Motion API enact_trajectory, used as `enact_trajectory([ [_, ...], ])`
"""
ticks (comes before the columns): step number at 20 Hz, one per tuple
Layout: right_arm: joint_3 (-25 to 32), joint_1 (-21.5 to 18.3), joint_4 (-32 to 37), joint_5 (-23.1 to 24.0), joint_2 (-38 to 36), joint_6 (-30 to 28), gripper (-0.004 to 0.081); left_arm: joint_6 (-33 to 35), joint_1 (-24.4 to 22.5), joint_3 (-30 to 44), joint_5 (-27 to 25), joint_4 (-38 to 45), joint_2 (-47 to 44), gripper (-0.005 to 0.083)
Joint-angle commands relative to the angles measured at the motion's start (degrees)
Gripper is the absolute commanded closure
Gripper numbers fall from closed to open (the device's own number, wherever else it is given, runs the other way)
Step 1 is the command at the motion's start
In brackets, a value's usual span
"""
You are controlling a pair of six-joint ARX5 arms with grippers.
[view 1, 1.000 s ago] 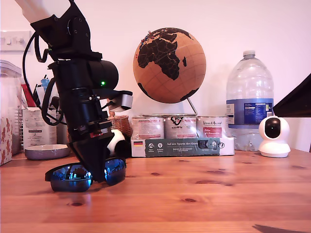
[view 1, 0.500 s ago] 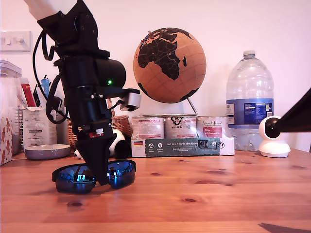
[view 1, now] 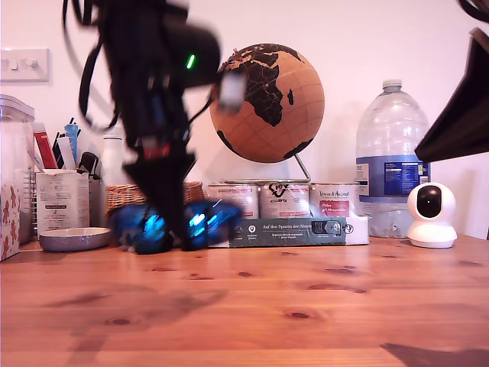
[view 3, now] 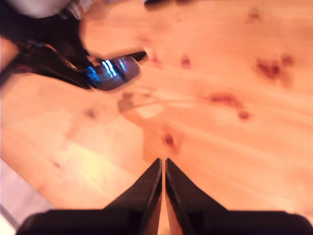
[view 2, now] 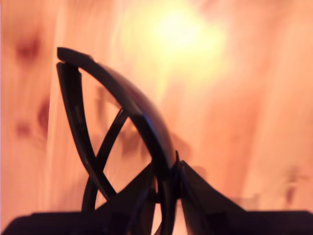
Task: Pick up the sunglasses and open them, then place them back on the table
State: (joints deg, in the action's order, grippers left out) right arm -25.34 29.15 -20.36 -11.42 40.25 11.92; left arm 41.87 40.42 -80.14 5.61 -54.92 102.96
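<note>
The sunglasses [view 1: 200, 224], black frame with blue mirrored lenses, hang blurred a little above the table [view 1: 306, 306] at the exterior view's left. My first gripper [view 1: 183, 241] is shut on them near the middle of the frame. In the first wrist view the dark frame [view 2: 142, 117] curves away from the gripper [view 2: 168, 183], with the slim arms crossing behind it. My second gripper [view 3: 163, 164] is shut on nothing over bare wood, and sees the sunglasses [view 3: 111, 72] some way off. The second arm [view 1: 458, 115] is a dark shape at the exterior view's upper right.
Along the back stand a cork globe [view 1: 267, 92], a pack of cans [view 1: 286, 222], a large water bottle [view 1: 392, 160] and a white camera [view 1: 430, 214]. A basket [view 1: 130, 197], a grey bowl [view 1: 74, 239] and a pen holder [view 1: 61, 199] are at the exterior view's left.
My first gripper has lifted the sunglasses off the table and shifted toward the exterior view's right. The second arm has risen at the exterior view's right.
</note>
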Motion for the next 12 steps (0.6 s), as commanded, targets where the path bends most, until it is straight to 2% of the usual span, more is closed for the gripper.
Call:
enact_trajectory([
  [1,-3.61,-1.07,-4.31,-0.04,4.11,-2.54,0.0781,5.05,2.58,-0.77,-0.24,-1.42,-1.64,0.074],
  [4,-10.47,-3.34,-9.66,-0.07,9.92,-10.97,0.0781,13.53,7.26,-0.77,-0.94,-6.08,-2.95,0.0742],
  [7,-16.2,-7.02,-12.9,-0.44,15.39,-20.41,0.0781,15.87,11.13,-0.74,-2.86,-10.25,-3.02,0.0793],
  [12,-20.04,-11.3,-14.16,-6.23,24.46,-23.5,0.0781,16.04,14.14,-0.74,-4.22,-11.96,-3.39,0.0793],
])
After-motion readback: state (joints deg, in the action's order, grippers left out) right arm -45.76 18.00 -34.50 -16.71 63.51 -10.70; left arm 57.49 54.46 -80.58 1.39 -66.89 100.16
